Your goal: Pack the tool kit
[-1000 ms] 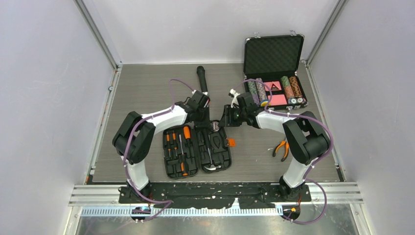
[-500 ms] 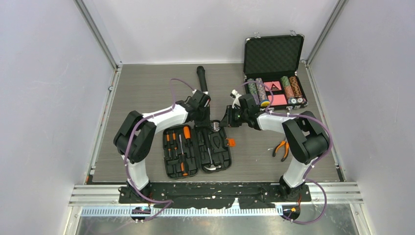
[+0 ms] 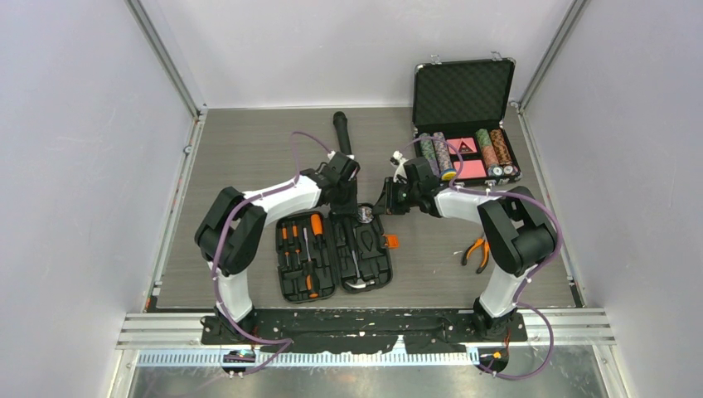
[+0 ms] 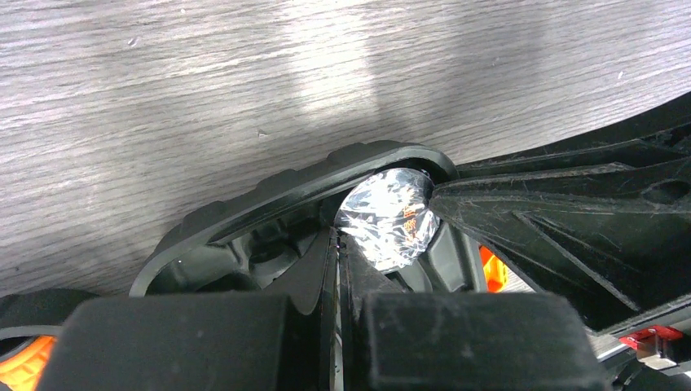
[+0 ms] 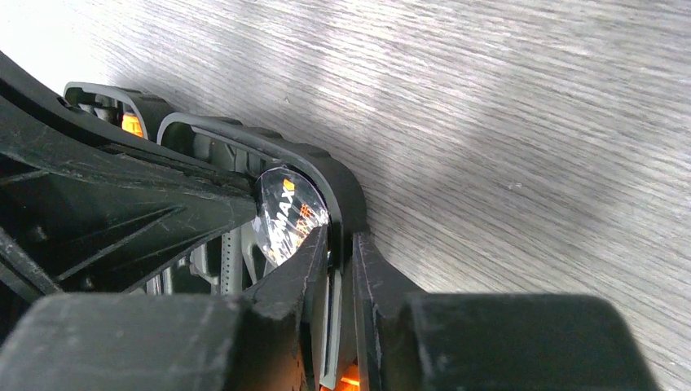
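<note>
Right wrist shows your right gripper (image 5: pixel 341 242) clamped on the rim of the flat black ribbed plastic tool kit (image 5: pixel 314 161), left gripper (image 4: pixel 338 244) fingers together; a shallow pinch could slip, dropping that half.

Clamping down at the far rim of the tool kit (image 3: pixel 286 290)

Narrowing the right gripper (image 5: pixel 341 240) from a clearly wider gap a second ago down to a tight pinch across the case wall. Snapping the left gripper (image 4: pixel 336 244) from nearly closed to fully closed, fingertips pressed together just beside the shiny round disc (image 4: pixel 389 216). Easing the left arm (image 3: pixel 273 197) a touch to the right in the top view, elbow and wrist alike.
</note>
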Robot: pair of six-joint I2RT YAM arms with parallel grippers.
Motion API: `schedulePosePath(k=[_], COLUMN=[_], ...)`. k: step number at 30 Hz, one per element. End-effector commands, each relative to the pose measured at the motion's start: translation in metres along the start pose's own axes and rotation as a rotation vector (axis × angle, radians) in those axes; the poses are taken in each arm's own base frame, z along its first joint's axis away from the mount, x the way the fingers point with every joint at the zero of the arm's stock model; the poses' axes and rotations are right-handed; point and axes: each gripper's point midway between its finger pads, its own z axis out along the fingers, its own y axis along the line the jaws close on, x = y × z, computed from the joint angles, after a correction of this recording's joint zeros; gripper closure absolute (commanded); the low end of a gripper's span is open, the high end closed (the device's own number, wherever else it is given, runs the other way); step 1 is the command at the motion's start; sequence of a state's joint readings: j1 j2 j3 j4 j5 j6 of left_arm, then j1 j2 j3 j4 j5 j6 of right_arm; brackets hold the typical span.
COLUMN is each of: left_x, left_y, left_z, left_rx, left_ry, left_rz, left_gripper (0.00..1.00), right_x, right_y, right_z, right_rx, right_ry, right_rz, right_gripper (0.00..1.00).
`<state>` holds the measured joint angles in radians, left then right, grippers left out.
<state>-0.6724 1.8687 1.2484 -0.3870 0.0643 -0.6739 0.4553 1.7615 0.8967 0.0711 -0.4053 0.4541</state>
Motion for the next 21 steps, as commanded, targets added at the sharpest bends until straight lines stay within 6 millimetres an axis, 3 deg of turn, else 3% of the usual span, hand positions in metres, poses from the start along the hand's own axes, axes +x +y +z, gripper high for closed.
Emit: schedulePosePath(k=[1,9,16,21], left_x=[0.025,0.018,-0.016,-0.059], left_y=[0.019,0.024,0.0,-0.023], left_z=[0.022,0.014,-0.016,-0.061], left_rx=[-0.096,-0.135,-0.079,-0.046], left_ry=[0.063,0.032,-0.066,-0.187], left_rz=[0.007,0.014,0.04,0.075], left_gripper=[1.0,0.98,0.65,0.47], right_x=[0.054,0.04,-0.017,-0.071], right_y=[-0.061,-0.049,-0.012,0.012], right_z=[0.0,-0.004,-0.024,-0.058], right_rx=[0.262,0.25,0.201,0.236], right_ry=[0.16,0.143,0.042,-0.069], right_rz=[0.042,0.041,-0.015,-0.063], right_gripper=[0.8,0.8,0.72,0.59])
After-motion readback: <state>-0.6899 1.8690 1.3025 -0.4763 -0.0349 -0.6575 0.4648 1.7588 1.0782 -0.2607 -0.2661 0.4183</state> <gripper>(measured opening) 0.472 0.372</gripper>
